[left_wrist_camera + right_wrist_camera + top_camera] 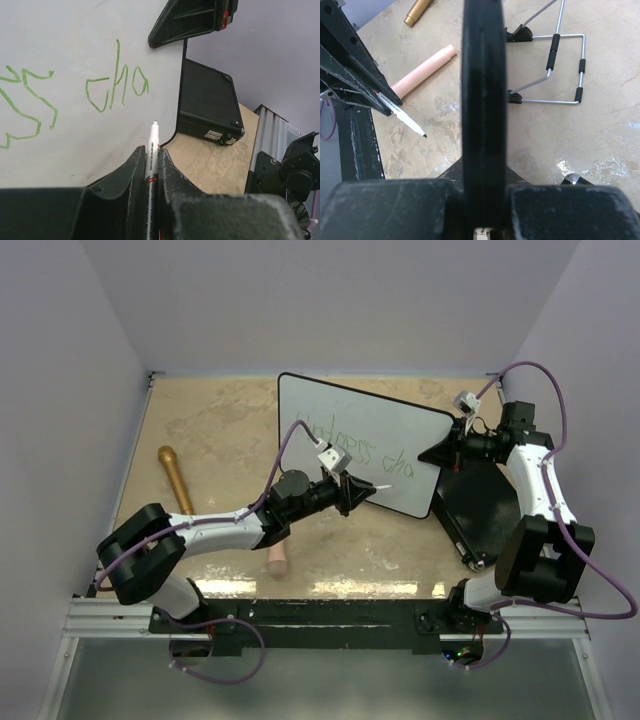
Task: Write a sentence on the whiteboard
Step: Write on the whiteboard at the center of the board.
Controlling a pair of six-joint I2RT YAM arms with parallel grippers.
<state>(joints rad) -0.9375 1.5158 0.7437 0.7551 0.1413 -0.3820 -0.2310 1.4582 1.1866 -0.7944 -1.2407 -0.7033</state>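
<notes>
The whiteboard (400, 425) stands tilted at the table's middle back, seen from the front in the left wrist view (75, 40). The sentence (355, 452) is thin green handwriting; its last letters (117, 87) read "cha". My left gripper (352, 492) is shut on a white marker (151, 150) pointing at the board just below those letters. From the right wrist camera the marker's tip (423, 135) stands a short gap off the board. My right gripper (452, 447) is shut on the whiteboard's right edge, its black rim (482, 90) running edge-on between the jaws.
A black flat case (485, 505) lies right of the board, also in the left wrist view (207, 105). A pink cylinder (278, 558) and a gold cylinder (175, 478) lie on the left half. A wire stand (555, 65) sits behind the board.
</notes>
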